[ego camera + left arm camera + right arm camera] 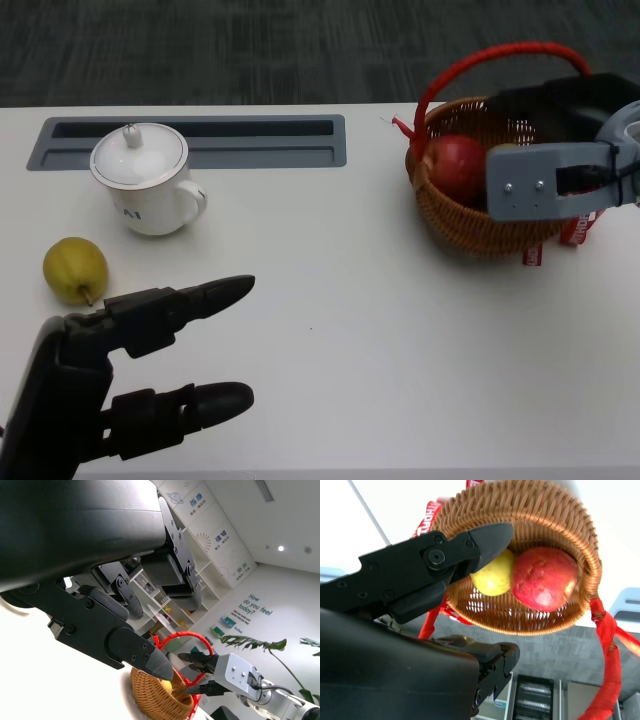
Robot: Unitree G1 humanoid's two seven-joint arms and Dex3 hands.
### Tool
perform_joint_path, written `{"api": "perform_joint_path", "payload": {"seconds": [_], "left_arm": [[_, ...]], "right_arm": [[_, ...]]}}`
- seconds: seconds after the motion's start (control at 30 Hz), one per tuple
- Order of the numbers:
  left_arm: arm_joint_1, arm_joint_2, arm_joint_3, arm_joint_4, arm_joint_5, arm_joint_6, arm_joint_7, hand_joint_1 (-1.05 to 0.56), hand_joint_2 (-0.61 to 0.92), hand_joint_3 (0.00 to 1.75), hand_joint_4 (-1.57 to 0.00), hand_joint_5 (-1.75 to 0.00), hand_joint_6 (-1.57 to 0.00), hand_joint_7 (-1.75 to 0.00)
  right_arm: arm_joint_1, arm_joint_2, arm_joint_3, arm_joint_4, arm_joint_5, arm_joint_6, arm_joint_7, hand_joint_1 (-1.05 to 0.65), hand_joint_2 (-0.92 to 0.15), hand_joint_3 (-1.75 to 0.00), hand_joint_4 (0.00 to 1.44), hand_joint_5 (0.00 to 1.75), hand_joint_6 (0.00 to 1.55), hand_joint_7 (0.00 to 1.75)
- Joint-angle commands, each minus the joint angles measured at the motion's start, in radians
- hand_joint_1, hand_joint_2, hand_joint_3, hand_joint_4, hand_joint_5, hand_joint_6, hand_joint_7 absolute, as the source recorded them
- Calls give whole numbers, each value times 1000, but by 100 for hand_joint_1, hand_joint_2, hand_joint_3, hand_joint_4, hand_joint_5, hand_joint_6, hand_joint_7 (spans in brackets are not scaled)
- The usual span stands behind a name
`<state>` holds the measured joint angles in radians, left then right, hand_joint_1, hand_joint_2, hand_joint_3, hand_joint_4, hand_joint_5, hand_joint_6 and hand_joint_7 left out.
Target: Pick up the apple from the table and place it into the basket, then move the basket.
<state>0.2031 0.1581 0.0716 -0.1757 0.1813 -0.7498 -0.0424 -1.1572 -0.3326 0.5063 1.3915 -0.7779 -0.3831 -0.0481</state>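
The white counter (340,330) carries the round woven wicker basket with a red wrapped handle (470,215) at the far right, and the red apple (457,168) already lies inside it, beside a yellow-green fruit (495,575) that shows in the right wrist view. So the placing step looks done, and the step in hand is judged to be moving the basket. The right hand (560,140) hovers at the basket's right rim; its fingers appear apart with nothing between them, though whether they touch the weave cannot be told. The left hand (140,370) rests spread and holding nothing at the near left. The next move likely calls for the right hand to take firm hold of the rim or handle. A white lidded mug (145,180) and a yellow-green pear (75,270) sit at the left.
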Motion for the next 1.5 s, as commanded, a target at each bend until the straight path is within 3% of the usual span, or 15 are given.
{"api": "perform_joint_path", "payload": {"seconds": [0.03,0.3,0.57,0.7,0.83,1.0,1.27,1.5], "left_arm": [[-22,34,9,12,-32,-13,-14,-35,74,0,-96,-1,-87,0],[-53,86,16,38,-105,-9,-56,-33,73,0,-94,0,-87,0],[-63,101,20,58,-127,-24,-79,-33,73,0,-94,0,-87,0],[-68,102,22,62,-141,-26,-87,-34,74,0,-94,0,-87,0],[-70,106,21,62,-166,-19,-101,-34,74,0,-94,0,-87,0],[-76,117,29,79,-184,-36,-117,-35,74,0,-95,0,-88,0],[-62,121,45,81,-202,-50,-131,-32,72,0,-96,-1,-88,0],[-44,108,54,74,-199,-72,-126,-35,74,1,-98,-1,-88,0]], "right_arm": [[32,-41,-40,-23,55,-88,9,-91,-80,0,42,3,41,3],[184,-65,-147,-85,202,-430,-33,-66,-73,0,55,3,49,2],[322,-59,-216,-164,341,-664,93,-64,-80,-2,54,1,50,1],[388,-39,-253,-208,455,-760,205,-62,-79,0,58,2,53,1],[460,9,-285,-251,587,-834,314,-54,-79,0,65,3,60,3],[545,114,-305,-272,707,-873,402,-39,-78,0,66,1,61,1],[610,261,-331,-266,735,-918,408,-39,-81,-1,66,1,61,1],[629,295,-339,-265,727,-935,415,-42,-82,0,70,1,65,1]]}}
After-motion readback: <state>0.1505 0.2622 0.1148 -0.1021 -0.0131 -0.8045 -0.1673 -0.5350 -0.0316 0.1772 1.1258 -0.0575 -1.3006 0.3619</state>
